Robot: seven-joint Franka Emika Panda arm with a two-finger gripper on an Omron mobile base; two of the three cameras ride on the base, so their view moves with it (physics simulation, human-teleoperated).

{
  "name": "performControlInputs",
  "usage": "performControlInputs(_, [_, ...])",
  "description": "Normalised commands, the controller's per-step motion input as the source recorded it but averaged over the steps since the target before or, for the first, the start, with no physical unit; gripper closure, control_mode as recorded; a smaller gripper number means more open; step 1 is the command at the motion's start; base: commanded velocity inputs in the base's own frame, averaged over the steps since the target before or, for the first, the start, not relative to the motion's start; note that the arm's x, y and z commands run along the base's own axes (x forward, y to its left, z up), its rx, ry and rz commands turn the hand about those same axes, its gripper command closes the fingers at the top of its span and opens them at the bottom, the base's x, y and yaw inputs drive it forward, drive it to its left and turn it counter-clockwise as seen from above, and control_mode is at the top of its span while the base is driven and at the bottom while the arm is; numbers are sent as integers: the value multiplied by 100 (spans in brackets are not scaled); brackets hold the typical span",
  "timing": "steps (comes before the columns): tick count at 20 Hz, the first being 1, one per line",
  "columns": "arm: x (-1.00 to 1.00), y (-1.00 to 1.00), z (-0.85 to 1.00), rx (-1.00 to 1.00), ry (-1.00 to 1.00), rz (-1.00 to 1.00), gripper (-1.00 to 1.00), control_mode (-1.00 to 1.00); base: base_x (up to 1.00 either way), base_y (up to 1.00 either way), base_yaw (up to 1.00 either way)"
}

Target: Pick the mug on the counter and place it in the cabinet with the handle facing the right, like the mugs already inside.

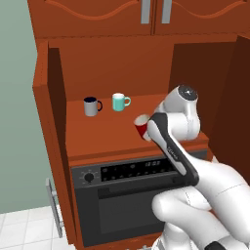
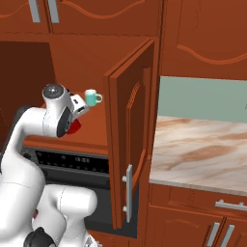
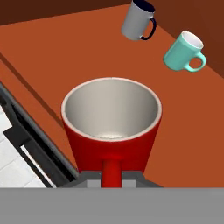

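The gripper (image 3: 112,177) was clamped on the handle of the red mug (image 3: 111,127), which hung just above the front part of the cabinet (image 1: 49,146) shelf, seemingly carried by its handle so the loop could be turned rightward before setting down. Farther back on the shelf stood the grey mug (image 1: 91,106) and the teal mug (image 1: 118,102), both handles pointing right and well apart from the red one. The open right door (image 2: 129,140) flanked the arm; the oven (image 1: 122,195) sat below the shelf.

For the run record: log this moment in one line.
gripper: shut on red mug handle | mug: over cabinet shelf | teal mug, grey mug: behind
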Motion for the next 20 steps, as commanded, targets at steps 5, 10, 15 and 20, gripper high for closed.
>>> performControlInputs(5, [31,0,-5,0,0,1,100,-100,0,0,0])
performControlInputs(10, [23,0,-8,0,0,5,100,-100,0,0,0])
performControlInputs(15, [16,0,-7,3,-1,9,100,-100,0,0,0])
performControlInputs(20, [10,0,-15,2,-1,13,100,-100,0,0,0])
